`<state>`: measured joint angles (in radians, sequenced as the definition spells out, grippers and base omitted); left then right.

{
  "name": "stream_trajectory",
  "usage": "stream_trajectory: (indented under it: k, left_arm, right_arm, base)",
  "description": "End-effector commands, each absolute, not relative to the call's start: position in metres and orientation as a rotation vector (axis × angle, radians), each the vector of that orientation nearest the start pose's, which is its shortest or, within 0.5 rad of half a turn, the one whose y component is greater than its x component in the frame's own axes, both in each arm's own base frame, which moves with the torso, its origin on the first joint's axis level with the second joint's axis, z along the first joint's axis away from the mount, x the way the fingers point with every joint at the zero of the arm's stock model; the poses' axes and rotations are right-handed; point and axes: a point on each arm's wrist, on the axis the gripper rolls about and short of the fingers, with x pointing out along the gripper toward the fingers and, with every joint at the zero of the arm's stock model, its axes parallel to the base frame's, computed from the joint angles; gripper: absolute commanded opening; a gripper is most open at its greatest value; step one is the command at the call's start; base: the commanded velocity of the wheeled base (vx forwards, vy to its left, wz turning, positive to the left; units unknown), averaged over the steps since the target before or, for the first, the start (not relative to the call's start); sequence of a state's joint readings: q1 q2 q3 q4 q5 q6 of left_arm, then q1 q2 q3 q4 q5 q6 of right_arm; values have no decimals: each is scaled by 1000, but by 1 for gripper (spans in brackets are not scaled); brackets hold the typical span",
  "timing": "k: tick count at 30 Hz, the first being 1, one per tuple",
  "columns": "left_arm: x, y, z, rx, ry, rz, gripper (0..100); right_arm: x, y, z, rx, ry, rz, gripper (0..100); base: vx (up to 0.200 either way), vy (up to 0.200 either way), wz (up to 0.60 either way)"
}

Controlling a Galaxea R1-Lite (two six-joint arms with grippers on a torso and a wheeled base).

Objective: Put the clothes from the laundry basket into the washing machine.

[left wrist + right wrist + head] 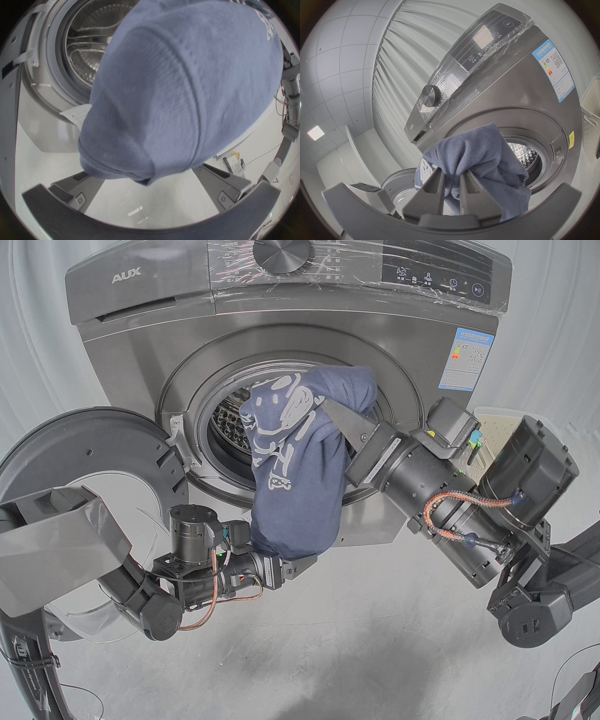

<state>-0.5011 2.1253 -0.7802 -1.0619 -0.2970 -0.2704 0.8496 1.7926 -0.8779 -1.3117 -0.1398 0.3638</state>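
Note:
A navy blue garment (300, 459) with white print hangs in front of the washing machine's drum opening (228, 424), its top at the rim. My right gripper (337, 418) is shut on the upper part of the garment (484, 153), with cloth pinched between its fingers (432, 190). My left gripper (300, 565) sits low under the garment's hanging bottom end (175, 103). It stands open (150, 190), its fingers (229, 186) spread wide just below the cloth. The drum (84, 47) looks bare inside.
The round machine door (94, 452) is swung open to the left, close to my left arm. A white laundry basket (497, 427) stands to the right of the machine, behind my right arm. Bare grey floor (350, 640) lies in front.

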Motion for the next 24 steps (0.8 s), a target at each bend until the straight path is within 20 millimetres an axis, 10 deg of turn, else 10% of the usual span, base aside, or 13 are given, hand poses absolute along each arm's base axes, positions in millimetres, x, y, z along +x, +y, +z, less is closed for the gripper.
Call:
stream_trajectory:
  k: [1, 4, 5, 24]
  left_arm:
    - [322, -184, 79, -234, 350, -741, 100]
    - [321, -184, 80, -237, 325, -743, 100]
    - [320, -184, 80, -236, 322, -746, 0]
    - [252, -180, 104, -245, 208, -853, 0]
  right_arm:
    - [218, 243, 238, 534, -221, 761, 0]
    - [218, 243, 238, 534, -220, 760, 0]
    - [218, 243, 238, 534, -220, 760, 0]
    - [224, 238, 224, 493, -180, 728, 0]
  base:
    - [0, 0, 0]
    - [0, 0, 0]
    - [0, 0, 0]
    - [0, 0, 0]
